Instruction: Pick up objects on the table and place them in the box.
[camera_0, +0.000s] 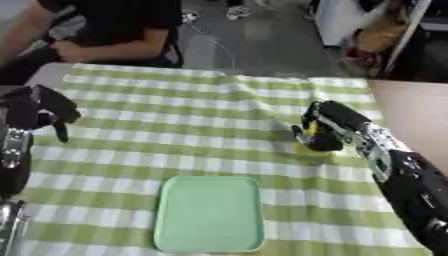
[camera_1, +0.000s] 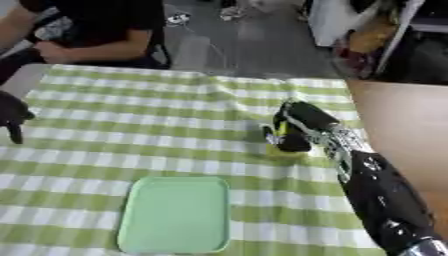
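your right hand (camera_0: 322, 131) is out over the green-and-white checked tablecloth (camera_0: 201, 120), fingers curled down around a small yellow object (camera_0: 308, 141) that sits on the cloth right under the palm. you can see only bits of yellow between and below the black fingers, so its shape can't be made out. whether it is lifted or resting on the cloth you cannot tell. the pale green tray (camera_0: 210, 214) lies below and to the left of that hand, well apart from it, with nothing in it. your left hand (camera_0: 39, 112) hangs at the far left edge of the table, well apart from the yellow object, fingers bent downward and holding nothing.
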